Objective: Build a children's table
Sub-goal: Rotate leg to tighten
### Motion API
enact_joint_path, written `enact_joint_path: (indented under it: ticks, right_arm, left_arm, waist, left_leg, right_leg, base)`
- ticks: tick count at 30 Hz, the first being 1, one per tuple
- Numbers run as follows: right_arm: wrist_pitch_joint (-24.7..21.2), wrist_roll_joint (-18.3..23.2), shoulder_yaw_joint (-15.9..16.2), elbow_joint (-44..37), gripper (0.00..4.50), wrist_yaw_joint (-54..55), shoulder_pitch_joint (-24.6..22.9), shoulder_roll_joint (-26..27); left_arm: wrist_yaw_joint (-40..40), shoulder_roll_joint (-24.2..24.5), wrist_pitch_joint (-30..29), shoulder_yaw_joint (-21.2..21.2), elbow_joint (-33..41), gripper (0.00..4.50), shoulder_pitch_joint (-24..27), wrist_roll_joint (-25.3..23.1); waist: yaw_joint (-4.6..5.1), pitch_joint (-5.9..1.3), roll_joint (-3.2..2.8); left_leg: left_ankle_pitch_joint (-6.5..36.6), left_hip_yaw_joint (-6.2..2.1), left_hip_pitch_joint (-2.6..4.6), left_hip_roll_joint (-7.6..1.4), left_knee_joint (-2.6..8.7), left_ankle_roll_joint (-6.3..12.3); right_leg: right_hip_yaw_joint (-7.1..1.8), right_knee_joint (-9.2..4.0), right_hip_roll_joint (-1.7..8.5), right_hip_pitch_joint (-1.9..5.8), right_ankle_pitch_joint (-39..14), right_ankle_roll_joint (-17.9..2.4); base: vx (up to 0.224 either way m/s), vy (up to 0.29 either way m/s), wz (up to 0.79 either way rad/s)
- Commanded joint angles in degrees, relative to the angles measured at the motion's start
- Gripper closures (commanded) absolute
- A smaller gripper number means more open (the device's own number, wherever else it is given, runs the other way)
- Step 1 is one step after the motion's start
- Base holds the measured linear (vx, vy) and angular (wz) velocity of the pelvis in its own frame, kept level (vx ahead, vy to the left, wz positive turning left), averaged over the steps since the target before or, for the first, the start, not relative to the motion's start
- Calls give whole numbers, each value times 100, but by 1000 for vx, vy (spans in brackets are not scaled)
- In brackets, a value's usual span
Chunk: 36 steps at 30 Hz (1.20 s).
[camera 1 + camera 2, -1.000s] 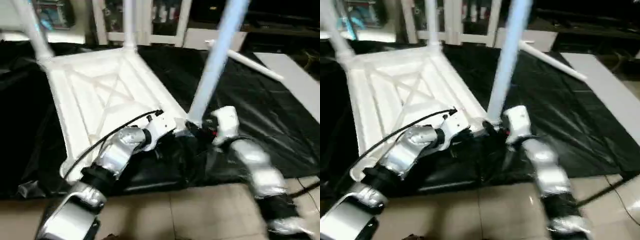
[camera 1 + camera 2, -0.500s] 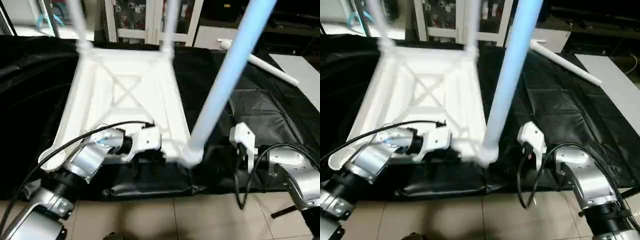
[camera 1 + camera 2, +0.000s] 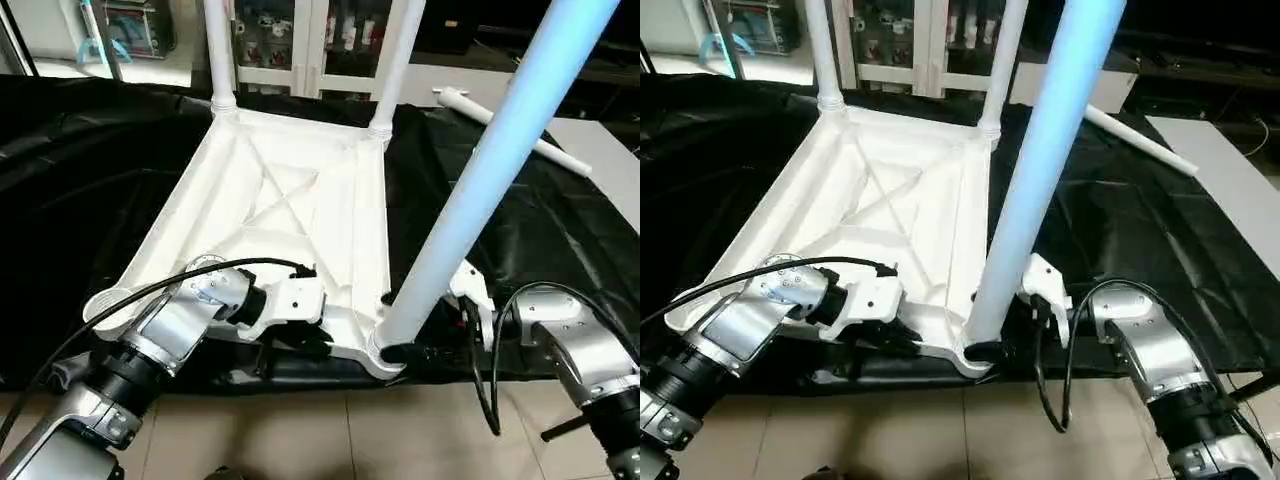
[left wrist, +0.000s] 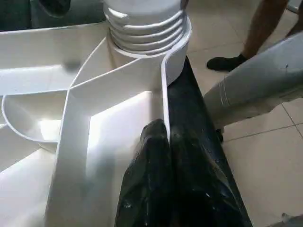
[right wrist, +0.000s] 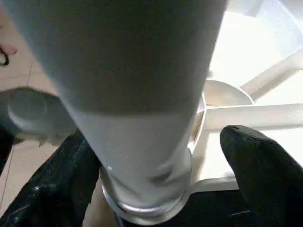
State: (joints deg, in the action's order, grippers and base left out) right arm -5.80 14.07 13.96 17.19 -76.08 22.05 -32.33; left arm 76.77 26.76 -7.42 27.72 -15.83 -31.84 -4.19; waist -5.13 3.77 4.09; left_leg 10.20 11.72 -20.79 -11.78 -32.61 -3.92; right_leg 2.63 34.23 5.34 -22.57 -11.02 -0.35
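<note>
- Although flipped underside-up on the black sheet (image 3: 80,180), short just one leg: one tabletop (image 3: 300,200), near-left socket (image 3: 108,303) empty.
- Left gripper (image 4: 168,146) pinched shut on the near rim.
- Right gripper (image 5: 156,142) spread wide, straddling the near-right leg (image 3: 480,190), not squeezing.
- Four legs total: three upright, one loose leg (image 3: 510,130) lying slantwise far right, probably closer to the right arm.
</note>
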Motion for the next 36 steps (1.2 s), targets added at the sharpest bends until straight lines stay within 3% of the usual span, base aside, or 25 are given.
enact_joint_path:
  ticks: [1,10,14,18,24,28,32,34,36]
  right_arm:
    - [138,-247,160,121,64,-88,102,-61]
    - [372,-377,342,360,133,-316,169,-36]
    - [461,-448,389,470,173,-398,190,-31]
    - [489,-424,389,575,185,-414,218,8]
    - [505,-395,343,690,187,-365,217,101]
    - [464,-303,163,803,187,-101,229,255]
    - [295,-319,-299,1451,188,1204,465,752]
    - [247,-344,-399,1619,188,1572,522,876]
    - [150,-335,-563,1822,188,2135,580,1099]
  left_arm:
    - [83,30,-111,481,-214,450,186,-329]
    - [63,15,-125,480,-220,450,203,-343]
    - [69,11,-137,485,-222,450,201,-348]
    - [65,-2,-144,496,-240,450,180,-356]
    - [73,6,-181,495,-235,450,174,-359]
    - [-74,-46,-289,414,-280,450,157,-357]
    - [-882,-451,-728,46,-480,450,69,-304]
    - [-1130,-589,-829,-49,-552,450,39,-299]
    - [-1636,-866,-984,-225,-702,450,-25,-300]
  waist:
    - [16,-274,25]
    - [19,-252,26]
    - [24,-258,26]
    - [21,-259,29]
    - [24,-240,14]
    - [32,-232,10]
    - [107,-189,9]
    - [180,-190,15]
    - [264,-206,40]
  left_leg:
    - [1227,-81,91,-198,390,207]
    - [1579,-101,100,-206,413,138]
    - [1597,-103,104,-205,414,134]
    - [1544,-98,100,-202,412,165]
    - [1737,-112,104,-207,434,109]
    - [1857,-118,109,-206,446,77]
    - [2450,-171,133,-184,481,-148]
    - [2615,-222,121,-177,495,-239]
    - [2528,-281,32,-156,514,-233]
  right_leg:
    - [-204,-354,282,152,-1051,-1120]
    - [-211,-419,293,122,-1698,-990]
    - [-213,-410,280,119,-1588,-1000]
    - [-212,-397,274,125,-1461,-1055]
    - [-215,-431,282,111,-1752,-990]
    - [-217,-448,280,100,-1871,-955]
    - [-191,-530,293,49,-2733,-786]
    - [-157,-572,312,60,-3156,-620]
    - [-124,-593,330,124,-3289,-468]
  base:
    - [0,0,0]
    - [0,0,0]
    - [0,0,0]
    - [0,0,0]
    - [0,0,0]
    - [0,0,0]
    - [0,0,0]
    - [-55,14,-12]
    - [-56,23,-16]
